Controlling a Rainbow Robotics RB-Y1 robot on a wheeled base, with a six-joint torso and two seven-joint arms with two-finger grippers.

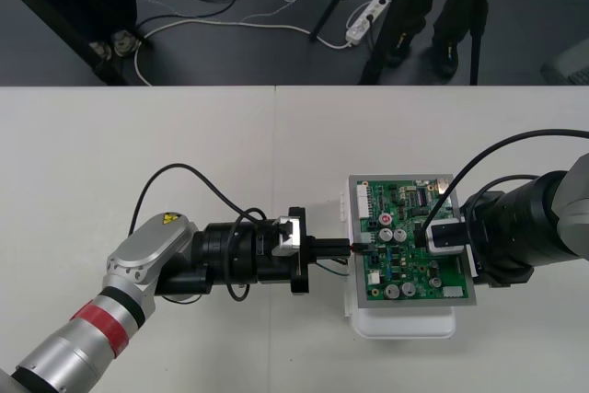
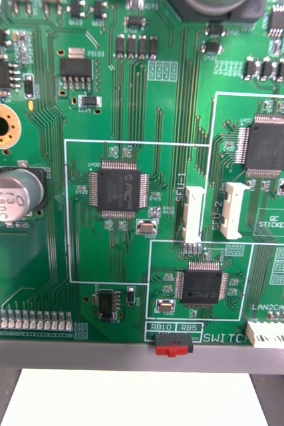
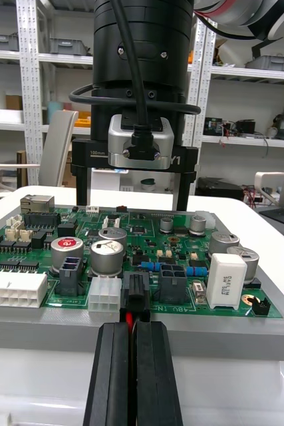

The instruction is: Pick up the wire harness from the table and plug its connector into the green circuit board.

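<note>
On the one pale worktop [image 1: 184, 144], the left arm comes in from the left. Its left hand [image 1: 340, 248] lies low and level, reaching to the left edge of the single green circuit board [image 1: 409, 269]. Its two black fingers [image 3: 108, 373] are pressed close together on the one wire harness [image 1: 329, 267], with a red wire [image 3: 126, 318] showing in the slit between them. The harness's black plug [image 3: 136, 289] sits just past the fingertips, at the board's near edge. It stands between one white connector [image 3: 105, 294] and one dark connector [image 3: 171, 279]; I cannot tell whether it is fully seated. The board rests on its one white base [image 1: 405, 327]. Over the board's right part, the right hand [image 3: 132, 193] points down, its two fingers [image 3: 82, 183] standing well apart and gripping nothing.
</note>
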